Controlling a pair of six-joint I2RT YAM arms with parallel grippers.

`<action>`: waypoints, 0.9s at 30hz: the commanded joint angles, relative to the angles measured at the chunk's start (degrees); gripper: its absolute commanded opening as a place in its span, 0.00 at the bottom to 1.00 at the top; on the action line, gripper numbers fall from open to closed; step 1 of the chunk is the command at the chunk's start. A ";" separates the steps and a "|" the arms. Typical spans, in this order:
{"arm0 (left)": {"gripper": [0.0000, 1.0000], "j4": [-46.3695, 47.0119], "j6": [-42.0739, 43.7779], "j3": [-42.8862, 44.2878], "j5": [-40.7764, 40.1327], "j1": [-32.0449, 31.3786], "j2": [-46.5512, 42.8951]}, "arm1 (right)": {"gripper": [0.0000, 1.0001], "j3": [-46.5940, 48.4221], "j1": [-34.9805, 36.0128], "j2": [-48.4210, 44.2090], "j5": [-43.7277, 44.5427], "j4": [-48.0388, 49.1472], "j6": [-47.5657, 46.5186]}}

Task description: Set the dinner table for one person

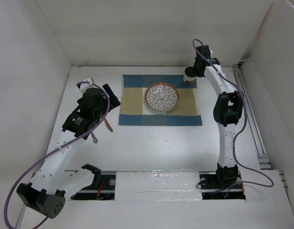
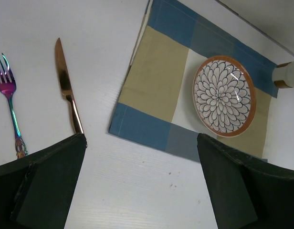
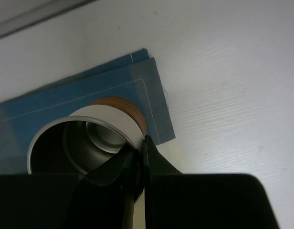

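Note:
The white dinner table (image 1: 156, 148) carries a blue-and-tan checked placemat (image 1: 132, 102) with a patterned, brown-rimmed plate (image 1: 162, 97) on it. My right gripper (image 1: 195, 72) is shut on the rim of a white cup (image 1: 189, 75) with a brown base, at the placemat's far right corner. The right wrist view shows the fingers (image 3: 154, 160) pinching the wall of the cup (image 3: 97, 121). My left gripper (image 1: 111, 97) is open and empty, just left of the placemat. A copper knife (image 2: 67, 90) and an iridescent fork (image 2: 8, 102) lie on the table to the left of the placemat (image 2: 156, 76).
White panels wall the table on the left, back and right. A rail runs along the right side (image 1: 254, 124). The arm bases and cables sit at the near edge (image 1: 156, 183). The knife (image 1: 108, 124) and fork (image 1: 94, 138) lie partly under my left arm.

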 commanded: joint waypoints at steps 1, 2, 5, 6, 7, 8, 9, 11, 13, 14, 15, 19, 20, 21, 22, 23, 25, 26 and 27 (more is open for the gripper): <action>1.00 1.93 -0.40 -1.63 0.11 0.30 -0.82 | 0.00 5.96 0.14 0.65 -1.25 -3.65 -1.87; 1.00 1.94 -0.40 -1.64 0.81 0.30 -0.82 | 0.00 5.96 -0.47 1.52 -2.49 -3.11 -1.87; 1.00 1.94 -0.40 -2.16 1.43 0.30 -0.21 | 0.00 7.63 -1.09 3.46 -4.26 -2.58 -1.87; 1.00 1.94 -0.40 -2.17 1.43 0.30 -0.20 | 0.00 8.85 -1.09 4.86 -4.26 -2.58 -1.87; 1.00 1.94 -0.40 -2.17 1.43 0.30 -0.20 | 0.00 9.47 -1.09 5.57 -4.96 -2.58 -1.87; 1.00 1.94 -0.40 -2.17 1.43 0.30 0.32 | 0.00 9.48 -1.09 6.18 -5.66 -3.28 -1.87; 1.00 2.55 -0.40 -2.17 1.43 0.30 0.33 | 0.00 10.17 -1.61 6.71 -5.67 -3.28 -1.87; 1.00 2.55 -0.40 -2.17 1.43 0.30 0.33 | 0.03 10.18 -1.62 7.24 -6.19 -3.28 -1.87; 1.00 2.55 -0.40 -2.70 1.43 0.30 0.33 | 0.11 8.78 -1.62 7.24 -6.98 -2.58 -1.87; 1.00 2.55 -0.40 -2.70 1.43 0.30 0.33 | 0.20 8.77 -1.62 7.24 -7.59 -1.80 -1.87; 1.00 2.55 -0.40 -2.70 1.43 0.30 0.33 | 0.30 8.77 -1.62 7.24 -8.47 -1.27 -1.87; 1.00 2.55 -0.40 -2.70 1.43 0.30 0.33 | 0.63 7.11 -1.62 4.62 -9.96 0.40 -1.87; 1.00 2.55 -0.40 -2.70 1.43 0.30 0.33 | 0.82 5.71 -1.62 2.26 -10.49 1.02 -1.87; 1.00 2.55 -0.92 -2.70 1.43 0.30 0.33 | 1.00 5.18 -1.62 0.93 -10.50 1.72 -1.87; 1.00 2.55 -0.93 -2.70 1.43 0.30 0.33 | 1.00 5.17 -1.62 -0.30 -10.50 1.73 -1.87; 1.00 2.55 -0.93 -2.70 0.64 0.30 0.33 | 1.00 5.17 -1.62 -1.71 -10.50 1.73 -1.87; 1.00 2.03 -1.63 -2.70 -0.59 0.30 0.33 | 1.00 3.42 -1.62 -7.06 -9.80 1.73 -1.87; 1.00 2.03 -3.55 -2.70 -1.46 0.30 0.33 | 1.00 2.28 -1.62 -9.35 -7.36 2.51 -1.87; 1.00 1.42 -4.78 -2.70 -2.34 0.30 0.85 | 1.00 -0.86 -1.62 -14.50 -5.86 3.13 -2.40</action>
